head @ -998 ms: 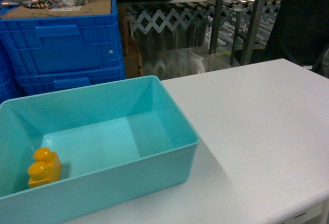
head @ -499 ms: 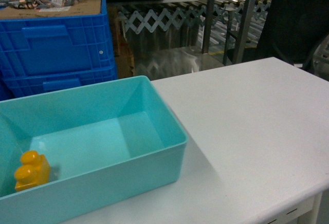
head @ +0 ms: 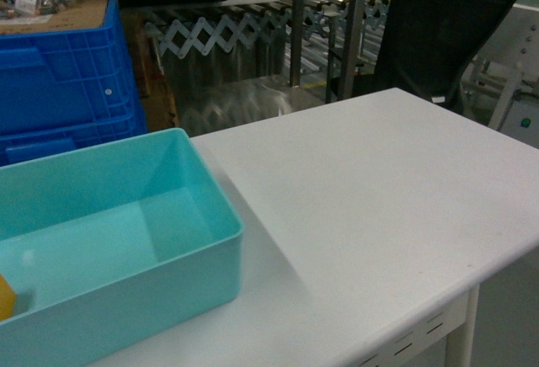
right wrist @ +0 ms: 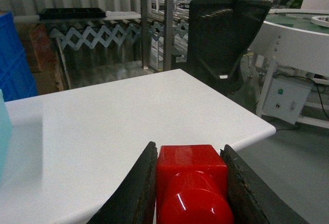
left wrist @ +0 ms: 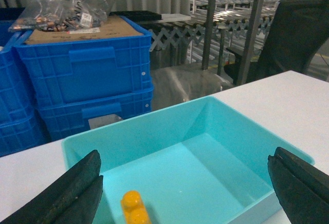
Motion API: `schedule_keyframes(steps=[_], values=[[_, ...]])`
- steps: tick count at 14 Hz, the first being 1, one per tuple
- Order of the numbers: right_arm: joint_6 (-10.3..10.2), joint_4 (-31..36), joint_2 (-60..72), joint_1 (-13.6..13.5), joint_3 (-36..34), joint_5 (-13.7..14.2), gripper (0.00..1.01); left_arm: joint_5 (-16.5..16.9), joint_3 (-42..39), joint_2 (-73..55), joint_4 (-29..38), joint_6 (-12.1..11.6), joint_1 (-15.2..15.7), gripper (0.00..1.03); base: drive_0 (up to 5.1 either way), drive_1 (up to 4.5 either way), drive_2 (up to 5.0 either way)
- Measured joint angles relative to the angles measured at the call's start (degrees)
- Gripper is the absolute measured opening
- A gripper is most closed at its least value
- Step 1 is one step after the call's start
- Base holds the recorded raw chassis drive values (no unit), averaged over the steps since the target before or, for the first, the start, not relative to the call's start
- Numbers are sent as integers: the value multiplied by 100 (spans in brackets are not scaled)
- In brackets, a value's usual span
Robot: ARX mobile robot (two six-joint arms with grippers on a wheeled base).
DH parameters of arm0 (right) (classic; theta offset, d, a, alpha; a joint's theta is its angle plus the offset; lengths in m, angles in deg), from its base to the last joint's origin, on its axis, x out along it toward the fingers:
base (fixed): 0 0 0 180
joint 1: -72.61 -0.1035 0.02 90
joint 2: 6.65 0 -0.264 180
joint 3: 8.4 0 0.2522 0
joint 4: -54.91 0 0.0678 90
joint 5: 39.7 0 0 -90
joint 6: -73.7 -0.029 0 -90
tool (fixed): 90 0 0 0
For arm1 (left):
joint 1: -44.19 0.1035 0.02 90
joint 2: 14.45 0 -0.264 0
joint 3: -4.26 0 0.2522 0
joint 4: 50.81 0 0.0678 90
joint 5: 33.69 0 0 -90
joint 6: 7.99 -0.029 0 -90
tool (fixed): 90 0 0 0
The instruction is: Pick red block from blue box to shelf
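Your right pincer (right wrist: 187,183) pinches the small glossy red plastic block (right wrist: 192,183) clear above the white table (right wrist: 128,121), out of the turquoise plastic box (left wrist: 205,152), ready for carrying; your left pincer (left wrist: 187,183) hangs spread over that box.

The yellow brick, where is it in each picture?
Head: yellow brick, a sliver at the left edge inside the turquoise box.
Left wrist: bottom middle, inside the box.
Right wrist: not in it.
Shared landmark: the black chair.

Red block (right wrist: 191,180) clamped in right end effector (right wrist: 188,193) above white table (right wrist: 113,116)
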Motion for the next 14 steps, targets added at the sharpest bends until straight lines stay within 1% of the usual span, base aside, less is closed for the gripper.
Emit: schedule_keyframes(steps=[14], values=[[2,-2,0,0,2,0,28,2,0,0,0,0,0,98,-186,-186,-186]])
